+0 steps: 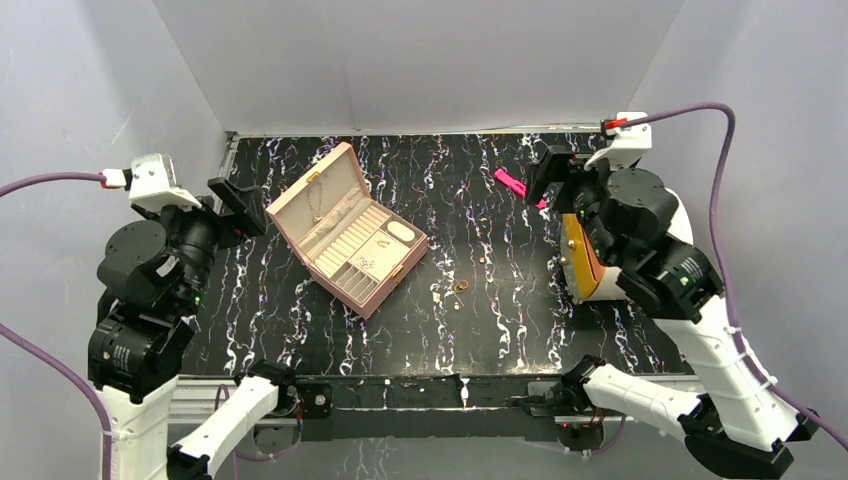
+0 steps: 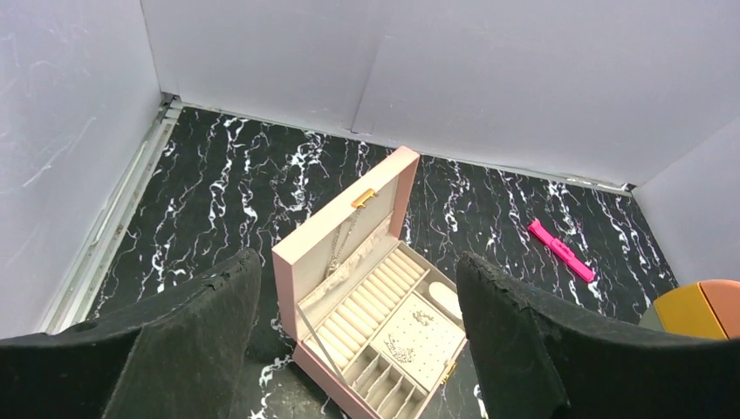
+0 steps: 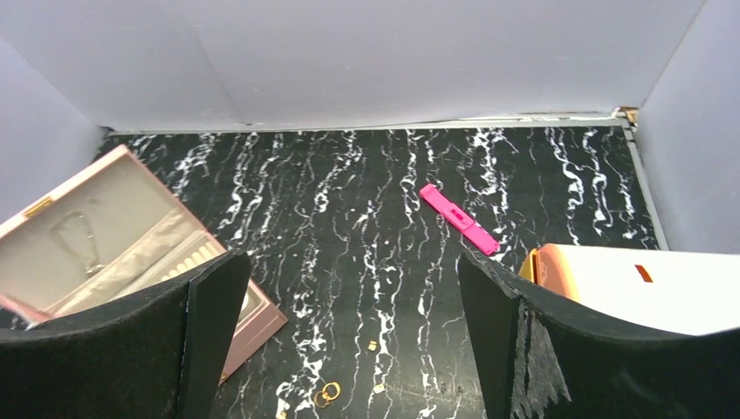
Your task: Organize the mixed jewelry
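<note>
The mixed jewelry lies loose on the black marbled table right of the box: gold-brown rings (image 1: pixel 460 287) and tiny pale studs (image 1: pixel 437 296). The right wrist view shows the rings (image 3: pixel 327 394) and a stud (image 3: pixel 373 346) below and between the fingers. The pink jewelry box (image 1: pixel 345 238) stands open, with a chain in its lid and earrings on its pad (image 2: pixel 419 336). My left gripper (image 1: pixel 240 210) is open and empty, left of the box and above the table (image 2: pixel 358 264). My right gripper (image 1: pixel 548 178) is open and empty at the back right, well above the table (image 3: pixel 351 262).
A bright pink flat bar (image 1: pixel 510 182) lies at the back right, also in the right wrist view (image 3: pixel 458 218). An orange and white block (image 1: pixel 580 262) sits beside the right arm. Grey walls close the table at the back and both sides.
</note>
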Tool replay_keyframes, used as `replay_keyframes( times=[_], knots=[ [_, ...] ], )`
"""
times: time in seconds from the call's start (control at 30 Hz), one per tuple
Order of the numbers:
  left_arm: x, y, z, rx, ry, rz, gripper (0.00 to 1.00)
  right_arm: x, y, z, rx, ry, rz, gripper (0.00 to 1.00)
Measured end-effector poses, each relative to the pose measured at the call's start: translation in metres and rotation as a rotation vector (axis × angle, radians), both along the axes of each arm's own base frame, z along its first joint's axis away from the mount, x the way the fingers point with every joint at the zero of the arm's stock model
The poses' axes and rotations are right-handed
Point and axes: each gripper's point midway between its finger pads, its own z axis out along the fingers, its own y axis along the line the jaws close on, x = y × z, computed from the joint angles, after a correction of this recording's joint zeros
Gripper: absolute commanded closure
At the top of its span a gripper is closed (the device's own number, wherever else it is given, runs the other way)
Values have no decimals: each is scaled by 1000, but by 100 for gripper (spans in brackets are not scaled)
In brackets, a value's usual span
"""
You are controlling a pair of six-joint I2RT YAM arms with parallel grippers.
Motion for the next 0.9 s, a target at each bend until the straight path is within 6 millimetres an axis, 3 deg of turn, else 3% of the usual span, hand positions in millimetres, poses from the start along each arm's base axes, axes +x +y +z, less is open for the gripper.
replay_keyframes(
  times=[0.17, 0.37, 0.63, 0.67, 0.8, 0.9],
  knots=[
    [-5, 8, 12, 4, -59, 32, 20, 18, 1, -18, -36, 40, -74, 1],
    [-5, 9, 13, 25, -130, 27, 20, 32, 22, -52, -96, 121, -37, 1],
    [16, -11, -18, 38, -106, -55, 20, 34, 52, -98, -112, 238, 70, 4],
    [18, -14, -24, 36, -94, -64, 20, 32, 55, -111, -107, 272, 78, 8],
    [26, -22, -51, 5, -37, -86, 20, 29, 63, -168, -109, 428, 65, 40],
    [31, -27, -71, -31, 8, -87, 20, 22, 63, -224, -137, 587, 20, 44]
  ],
)
